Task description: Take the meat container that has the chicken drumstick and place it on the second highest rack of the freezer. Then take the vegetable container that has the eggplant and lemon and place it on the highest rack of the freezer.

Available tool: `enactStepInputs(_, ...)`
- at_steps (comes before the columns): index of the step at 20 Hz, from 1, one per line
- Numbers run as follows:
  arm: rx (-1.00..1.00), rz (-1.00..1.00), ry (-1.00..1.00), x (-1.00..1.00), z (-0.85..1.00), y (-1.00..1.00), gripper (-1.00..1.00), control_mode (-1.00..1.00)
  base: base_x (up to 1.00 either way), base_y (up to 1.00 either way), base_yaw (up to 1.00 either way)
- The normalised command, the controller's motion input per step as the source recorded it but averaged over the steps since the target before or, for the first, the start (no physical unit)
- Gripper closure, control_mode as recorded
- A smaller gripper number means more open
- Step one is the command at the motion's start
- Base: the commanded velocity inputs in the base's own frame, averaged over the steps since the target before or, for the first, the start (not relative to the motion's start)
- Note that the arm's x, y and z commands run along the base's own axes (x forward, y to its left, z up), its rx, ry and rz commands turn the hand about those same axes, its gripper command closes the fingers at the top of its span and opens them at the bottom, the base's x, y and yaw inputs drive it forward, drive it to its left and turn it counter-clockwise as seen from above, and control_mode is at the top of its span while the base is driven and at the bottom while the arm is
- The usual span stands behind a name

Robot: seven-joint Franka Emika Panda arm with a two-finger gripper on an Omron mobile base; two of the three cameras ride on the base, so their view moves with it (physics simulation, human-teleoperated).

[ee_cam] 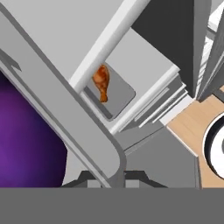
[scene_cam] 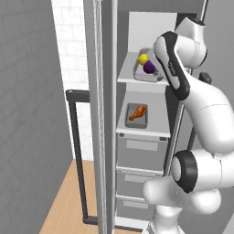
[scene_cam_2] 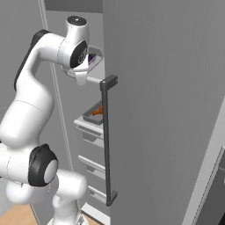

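The eggplant [ee_cam: 26, 140] looms closest, dark purple, pressed against the wall of the vegetable container [ee_cam: 65, 118] — the gripper [ee_cam: 116, 179] is clamped on that container's rim. The lemon [scene_cam: 143, 58] sits just beside the eggplant in the same grey tray, which juts out over the front edge of the highest rack [scene_cam: 130, 78] of the freezer [scene_cam: 151, 151]. Below, on the second highest rack [scene_cam: 157, 121], the meat container [scene_cam: 137, 115] holds the chicken drumstick [scene_cam: 138, 113] — near the rack's left front corner.
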Motion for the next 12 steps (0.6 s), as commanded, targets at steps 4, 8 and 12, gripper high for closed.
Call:
enactStepInputs(4, -0.03, 0.0, 0.0, 0.22, -0.27, -0.06, 1.0, -1.0, 0.0, 0.0, 0.0)
enactStepInputs(8, -0.02, 0.0, 0.0, 0.19, -0.13, -0.04, 1.0, -1.0, 0.0, 0.0, 0.0)
enactStepInputs(12, 0.0, 0.0, 0.0, 0.52, 0.0, -0.09, 1.0, -1.0, 0.0, 0.0, 0.0)
